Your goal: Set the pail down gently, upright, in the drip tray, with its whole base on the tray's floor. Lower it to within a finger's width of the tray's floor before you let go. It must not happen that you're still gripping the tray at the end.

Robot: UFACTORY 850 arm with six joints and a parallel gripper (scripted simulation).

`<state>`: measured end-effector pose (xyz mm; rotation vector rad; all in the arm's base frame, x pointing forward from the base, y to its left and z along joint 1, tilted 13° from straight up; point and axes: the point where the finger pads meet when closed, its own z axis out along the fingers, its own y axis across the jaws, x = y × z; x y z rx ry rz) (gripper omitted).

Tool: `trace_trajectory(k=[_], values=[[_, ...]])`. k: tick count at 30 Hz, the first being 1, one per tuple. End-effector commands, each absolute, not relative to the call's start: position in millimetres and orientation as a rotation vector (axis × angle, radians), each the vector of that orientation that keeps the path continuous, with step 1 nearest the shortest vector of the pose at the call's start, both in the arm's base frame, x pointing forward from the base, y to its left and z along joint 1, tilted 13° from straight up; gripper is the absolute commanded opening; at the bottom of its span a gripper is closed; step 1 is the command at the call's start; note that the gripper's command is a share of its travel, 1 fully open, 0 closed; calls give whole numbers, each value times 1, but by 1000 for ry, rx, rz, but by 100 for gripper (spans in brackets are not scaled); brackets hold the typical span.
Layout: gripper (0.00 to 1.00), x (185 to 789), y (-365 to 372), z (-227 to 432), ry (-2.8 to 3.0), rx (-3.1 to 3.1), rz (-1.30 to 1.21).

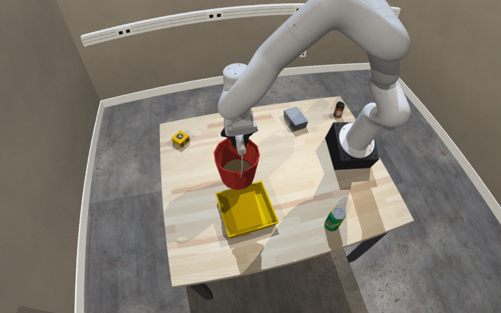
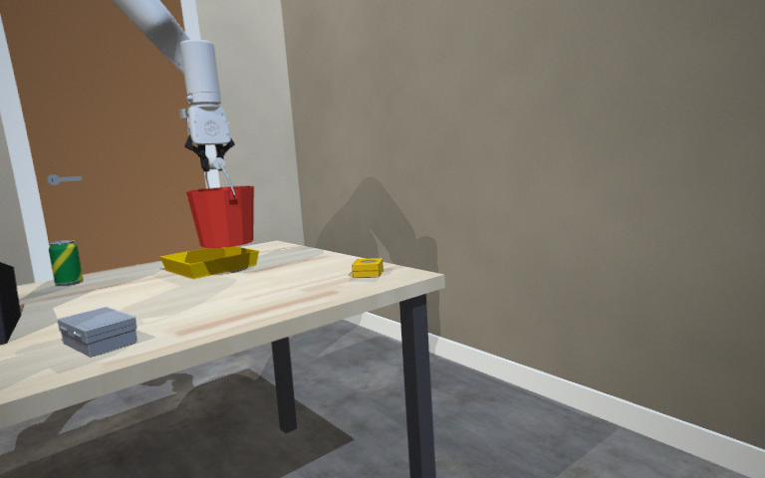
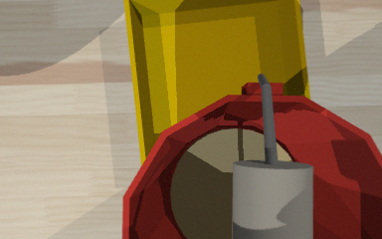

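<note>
A red pail hangs upright in the air from its thin grey wire handle. My gripper is shut on the grip at the top of that handle. The yellow drip tray lies on the table, open side up. In the exterior view the pail hangs a little above the tray. In the wrist view the pail covers the near part of the tray, and the tray's far part lies beyond the pail's rim. The handle grip hides my fingertips.
A small yellow block lies at the table's far left. A grey box and a brown jar stand at the back. A green can stands near the front right. The arm's black base is on the right.
</note>
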<state>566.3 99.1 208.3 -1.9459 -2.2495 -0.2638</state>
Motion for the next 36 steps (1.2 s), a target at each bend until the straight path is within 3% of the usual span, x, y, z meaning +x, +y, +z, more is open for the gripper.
trace_trajectory(k=[1,36], values=[[0,563,115,213,-2251,-1947,-266],[0,545,191,232,-2250,-1947,-266]])
